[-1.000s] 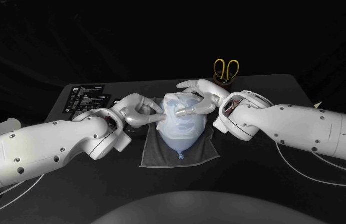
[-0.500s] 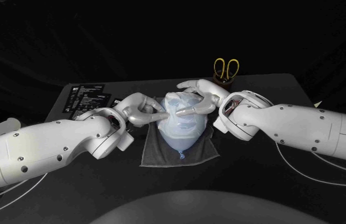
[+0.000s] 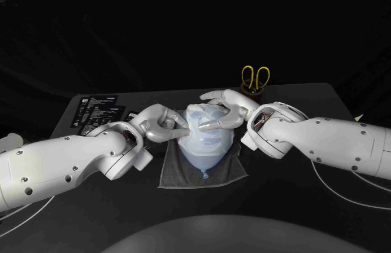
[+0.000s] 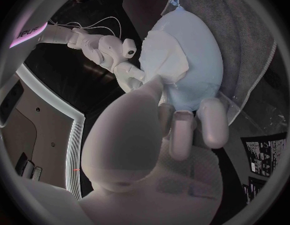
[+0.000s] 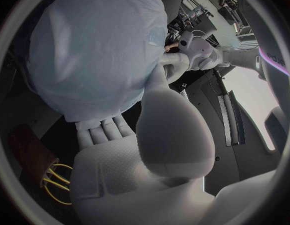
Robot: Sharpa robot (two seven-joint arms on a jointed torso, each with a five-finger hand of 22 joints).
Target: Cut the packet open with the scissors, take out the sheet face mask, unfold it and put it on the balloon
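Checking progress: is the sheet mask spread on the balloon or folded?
Spread: the sheet mask lies opened across the balloon, with some wrinkles.

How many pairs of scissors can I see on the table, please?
1. The yellow-handled scissors stand in a dark cup at the table's far edge, behind the right hand. The arms may hide others.
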